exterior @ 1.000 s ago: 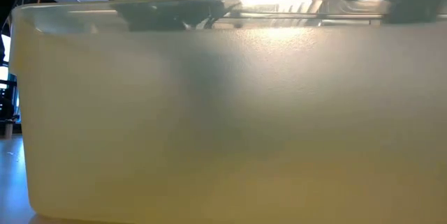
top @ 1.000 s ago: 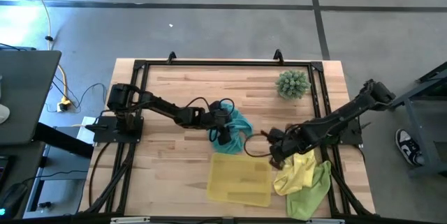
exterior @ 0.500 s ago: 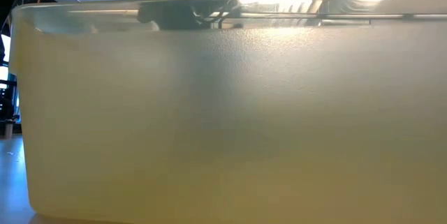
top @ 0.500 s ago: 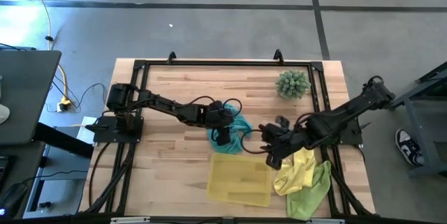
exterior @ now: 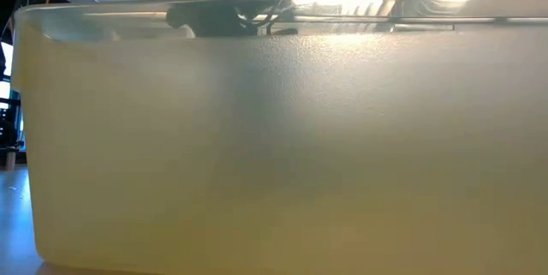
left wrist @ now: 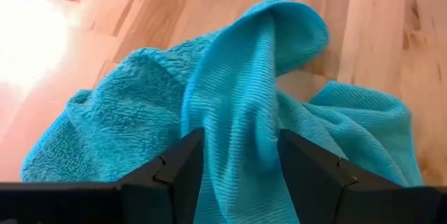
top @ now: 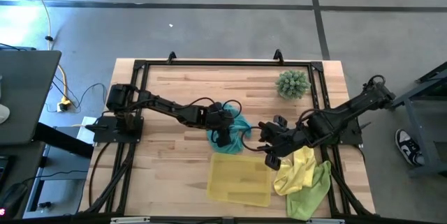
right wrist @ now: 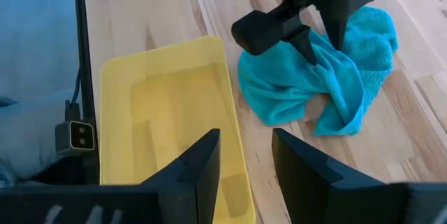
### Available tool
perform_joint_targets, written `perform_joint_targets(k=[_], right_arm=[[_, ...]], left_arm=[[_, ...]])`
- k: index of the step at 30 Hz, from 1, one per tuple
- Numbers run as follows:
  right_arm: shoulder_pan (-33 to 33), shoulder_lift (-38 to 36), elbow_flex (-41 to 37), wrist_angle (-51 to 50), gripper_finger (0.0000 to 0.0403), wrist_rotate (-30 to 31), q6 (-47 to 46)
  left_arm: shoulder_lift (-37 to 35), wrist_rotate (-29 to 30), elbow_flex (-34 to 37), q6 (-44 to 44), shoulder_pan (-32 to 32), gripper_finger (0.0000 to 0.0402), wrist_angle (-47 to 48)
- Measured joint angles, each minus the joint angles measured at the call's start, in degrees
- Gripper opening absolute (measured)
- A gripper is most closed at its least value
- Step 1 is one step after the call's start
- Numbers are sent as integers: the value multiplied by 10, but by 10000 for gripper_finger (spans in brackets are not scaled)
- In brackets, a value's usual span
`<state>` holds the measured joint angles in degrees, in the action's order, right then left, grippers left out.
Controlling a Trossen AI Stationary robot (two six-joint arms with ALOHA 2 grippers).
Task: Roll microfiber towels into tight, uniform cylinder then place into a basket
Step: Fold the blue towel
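Observation:
The teal towel (top: 239,128) lies crumpled at mid-table, just beyond the yellow basket (top: 211,181); my left gripper (top: 222,137) is part open above a raised fold of it. In the left wrist view the teal towel (left wrist: 140,112) spreads past my left gripper (left wrist: 237,165). My right gripper (top: 268,147) hangs open above the table between the teal towel and the yellow towel (top: 299,172), with nothing between its fingers (right wrist: 206,161). The lime green towel (top: 312,196) lies partly under the yellow one at the near right corner. My left gripper is part open above a raised ridge of the teal towel (left wrist: 237,140), the folded cloth running below its two fingers. The fingers come slanting down from the table's left. The ridge (right wrist: 328,60) lies below the fingers and the rest of the towel lies slack on the table.
A spiky green plant (top: 292,83) stands at the far right. The basket's see-through wall (exterior: 274,138) fills the low view. A black frame rail (top: 230,63) runs round the table top. Bare wood shows at the far left.
My right gripper has risen from just beside the yellow towel and shifted a little toward the table's left and far side, turning as it went; the yellow towel stays on the table. The teal towel's fold stays below my left gripper.

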<state>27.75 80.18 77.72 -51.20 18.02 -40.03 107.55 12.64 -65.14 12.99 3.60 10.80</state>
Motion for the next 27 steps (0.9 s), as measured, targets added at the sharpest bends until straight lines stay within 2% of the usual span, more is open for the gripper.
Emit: perform_joint_targets(k=[10,15,21,24,27], right_arm=[[0,0,0,0,122,0,0],[0,0,0,0,122,0,0],[0,0,0,0,122,0,0],[0,0,0,0,122,0,0],[0,0,0,0,122,0,0]], left_arm=[[0,0,0,-6,-3,172,30],[0,21,0,3,-1,172,93],[-6,16,0,3,17,172,182],[-16,-1,0,-7,32,172,206],[-15,-51,1,-10,50,172,224]])
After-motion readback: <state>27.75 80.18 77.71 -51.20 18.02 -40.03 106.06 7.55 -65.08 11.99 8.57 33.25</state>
